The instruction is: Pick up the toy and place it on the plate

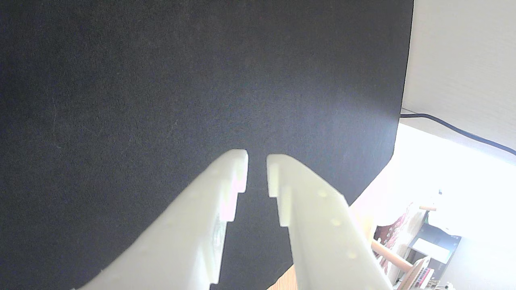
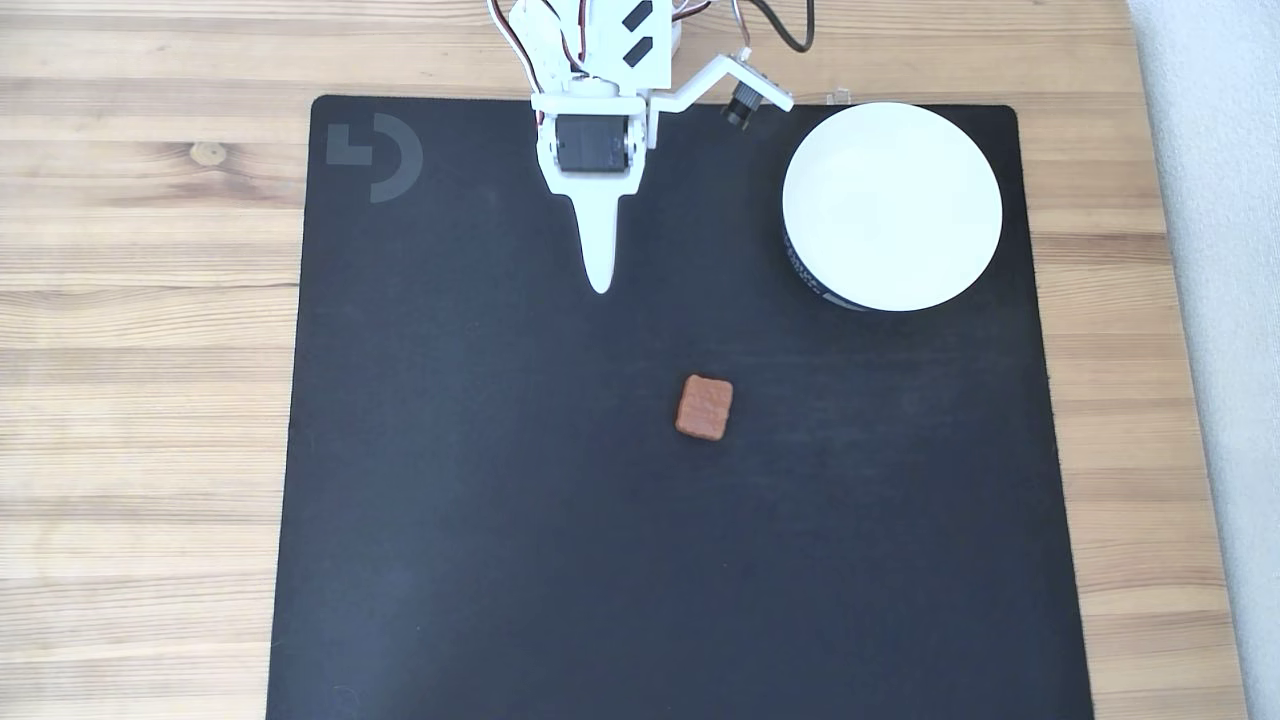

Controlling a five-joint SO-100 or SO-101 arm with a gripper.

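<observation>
Toy [image 2: 704, 407] is left free at mid-frame on the mat [image 2: 450, 500], with the plate [image 2: 893, 205] kept clear at upper right, while the gripper [image 2: 600, 285], parted by a narrow gap and empty, is held at top center, nothing yet grasped.

I see a reddish-brown toy [image 2: 704, 407] with a bumpy top on my black mat [image 2: 500, 500], which carries a faint grey logo [image 2: 375, 155]. My plate [image 2: 892, 205] is plain white with a dark printed band. My gripper [image 2: 600, 285] is white, the table [image 2: 140, 350] light striped wood.
</observation>
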